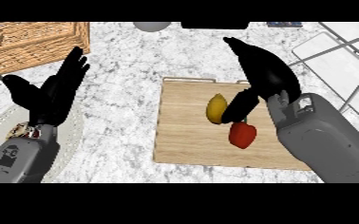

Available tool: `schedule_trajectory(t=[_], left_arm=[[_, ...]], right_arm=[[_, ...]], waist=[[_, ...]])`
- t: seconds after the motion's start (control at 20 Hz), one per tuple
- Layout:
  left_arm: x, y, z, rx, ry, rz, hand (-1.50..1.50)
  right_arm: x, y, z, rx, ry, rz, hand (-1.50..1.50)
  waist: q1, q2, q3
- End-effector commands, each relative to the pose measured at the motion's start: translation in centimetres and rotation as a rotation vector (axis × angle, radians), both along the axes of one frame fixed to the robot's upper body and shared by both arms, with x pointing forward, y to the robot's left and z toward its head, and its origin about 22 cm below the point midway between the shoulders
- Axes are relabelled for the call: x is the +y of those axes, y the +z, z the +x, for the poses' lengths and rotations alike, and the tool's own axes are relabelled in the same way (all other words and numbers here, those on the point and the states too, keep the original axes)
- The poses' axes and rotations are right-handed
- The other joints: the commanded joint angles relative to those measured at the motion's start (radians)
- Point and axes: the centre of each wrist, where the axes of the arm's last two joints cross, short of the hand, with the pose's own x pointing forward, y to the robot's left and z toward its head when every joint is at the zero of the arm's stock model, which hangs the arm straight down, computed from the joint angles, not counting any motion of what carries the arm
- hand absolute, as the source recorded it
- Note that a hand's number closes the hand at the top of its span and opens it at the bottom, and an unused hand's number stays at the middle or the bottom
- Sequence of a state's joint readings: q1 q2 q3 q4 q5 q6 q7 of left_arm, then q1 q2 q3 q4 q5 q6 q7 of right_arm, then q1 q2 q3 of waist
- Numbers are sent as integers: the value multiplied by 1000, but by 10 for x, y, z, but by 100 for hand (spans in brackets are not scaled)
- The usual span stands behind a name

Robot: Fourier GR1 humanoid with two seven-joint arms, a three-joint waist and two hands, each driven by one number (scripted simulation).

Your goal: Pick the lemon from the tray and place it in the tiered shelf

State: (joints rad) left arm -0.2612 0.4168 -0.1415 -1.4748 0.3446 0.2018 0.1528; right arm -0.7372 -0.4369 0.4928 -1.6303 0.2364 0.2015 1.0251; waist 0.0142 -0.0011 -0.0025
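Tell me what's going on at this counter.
The robot's right hand hangs over the wooden tray, fingers straight and thumb reaching down to the right side of the lemon. It has not closed round the lemon, which lies on the tray next to a red bell pepper. The left hand rests open at the view's left and holds nothing. The tiered shelf stands off to the right; the lemon is not yet in it.
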Motion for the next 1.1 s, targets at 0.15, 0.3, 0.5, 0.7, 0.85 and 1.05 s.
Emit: schedule_trajectory(t=[0.15,0.3,0.5,0.7,0.85,1.05], left_arm=[[3,-8,-2,1,15,-2,0],[4,-11,-6,0,11,6,0],[9,-7,8,-9,24,13,0],[5,-14,-6,14,-3,-6,0],[11,-6,4,4,13,13,0],[14,9,4,-17,6,10,0]], right_arm=[[50,-25,4,136,-54,-223,-150],[31,-29,10,165,-71,-291,-150],[65,-31,2,164,-81,-314,-150],[63,-41,-2,201,-78,-350,-150],[62,-53,5,225,-76,-343,-150],[53,-62,3,233,-80,-338,-150]], waist=[[-3,0,1],[-9,-1,1],[-17,0,1],[-15,-3,1],[-16,1,2],[-15,0,2]])
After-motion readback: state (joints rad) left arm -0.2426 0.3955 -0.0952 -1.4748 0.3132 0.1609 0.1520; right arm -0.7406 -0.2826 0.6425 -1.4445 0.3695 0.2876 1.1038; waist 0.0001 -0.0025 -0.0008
